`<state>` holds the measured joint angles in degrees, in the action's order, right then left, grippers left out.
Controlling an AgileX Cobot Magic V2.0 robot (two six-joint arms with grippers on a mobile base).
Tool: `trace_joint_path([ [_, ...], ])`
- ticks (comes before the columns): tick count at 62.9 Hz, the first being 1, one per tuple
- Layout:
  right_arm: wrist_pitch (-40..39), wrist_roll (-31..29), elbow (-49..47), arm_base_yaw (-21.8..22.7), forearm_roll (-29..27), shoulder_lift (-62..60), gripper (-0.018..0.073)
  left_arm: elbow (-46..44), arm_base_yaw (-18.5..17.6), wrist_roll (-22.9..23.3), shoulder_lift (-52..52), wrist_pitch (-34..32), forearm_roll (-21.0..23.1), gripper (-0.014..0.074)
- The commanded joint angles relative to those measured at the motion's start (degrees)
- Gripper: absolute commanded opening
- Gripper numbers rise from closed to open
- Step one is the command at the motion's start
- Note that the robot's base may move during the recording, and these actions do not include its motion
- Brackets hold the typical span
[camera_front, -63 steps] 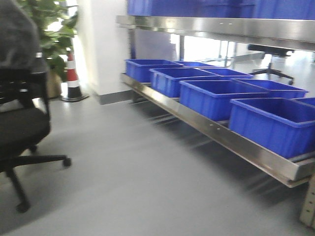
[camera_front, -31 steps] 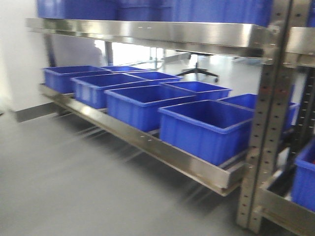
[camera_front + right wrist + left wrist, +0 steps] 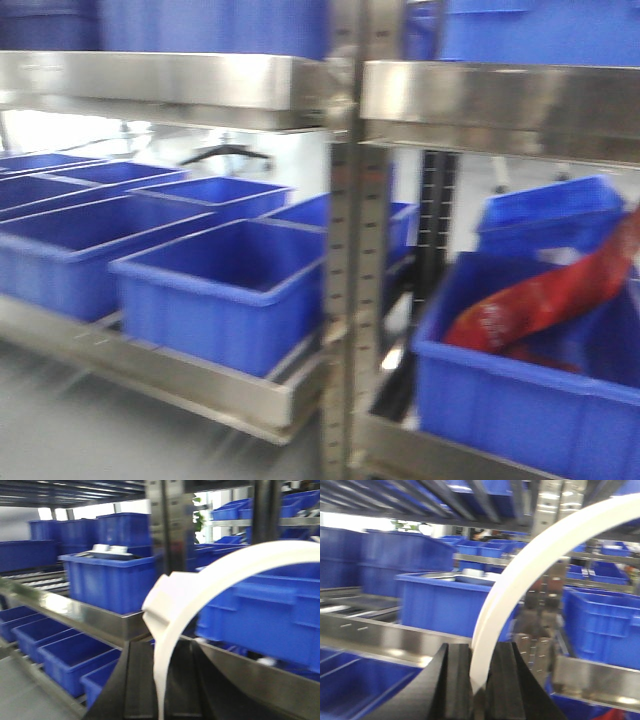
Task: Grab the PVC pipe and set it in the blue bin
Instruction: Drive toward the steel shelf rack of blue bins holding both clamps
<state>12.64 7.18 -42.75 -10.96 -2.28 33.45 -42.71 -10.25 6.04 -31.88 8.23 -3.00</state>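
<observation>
My left gripper (image 3: 479, 680) is shut on a white curved PVC pipe (image 3: 520, 575) that rises from between the black fingers and arcs up to the right. My right gripper (image 3: 160, 690) is shut on a white curved PVC pipe (image 3: 200, 590) with a socket end, arcing to the right. Several open blue bins sit on the low steel shelf; the nearest empty one (image 3: 225, 290) is left of the rack post in the front view. Neither gripper shows in the front view.
A perforated steel rack post (image 3: 350, 260) stands mid-frame. Right of it a blue bin (image 3: 500, 400) holds a red bag (image 3: 550, 300). An upper steel shelf (image 3: 180, 85) carries more blue bins. Grey floor lies at lower left.
The front view has swept to the right along the rack: the chair and cone are gone, the rack post has come to the centre, and the bin with the red bag has appeared.
</observation>
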Motion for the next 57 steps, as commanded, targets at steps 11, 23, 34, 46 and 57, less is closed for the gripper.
trace_joint_path([
  [11, -1.1, -0.28, 0.11, -0.08, 0.38, -0.09, -0.016, -0.2, -0.33, 0.0, 0.01, -1.56, -0.12, -0.0111],
  [23, -1.1, -0.28, 0.11, -0.08, 0.38, -0.09, -0.016, -0.2, -0.33, 0.0, 0.01, -1.56, -0.12, -0.0111],
  [34, -1.1, -0.28, 0.11, -0.08, 0.38, -0.09, -0.016, -0.2, -0.33, 0.0, 0.01, -1.56, -0.12, -0.0111],
  [46, -1.1, -0.28, 0.11, -0.08, 0.38, -0.09, -0.016, -0.2, -0.33, 0.0, 0.01, -1.56, -0.12, -0.0111],
  [57, -1.1, -0.28, 0.11, -0.08, 0.38, -0.09, -0.016, -0.2, -0.33, 0.0, 0.01, -1.56, -0.12, -0.0111],
])
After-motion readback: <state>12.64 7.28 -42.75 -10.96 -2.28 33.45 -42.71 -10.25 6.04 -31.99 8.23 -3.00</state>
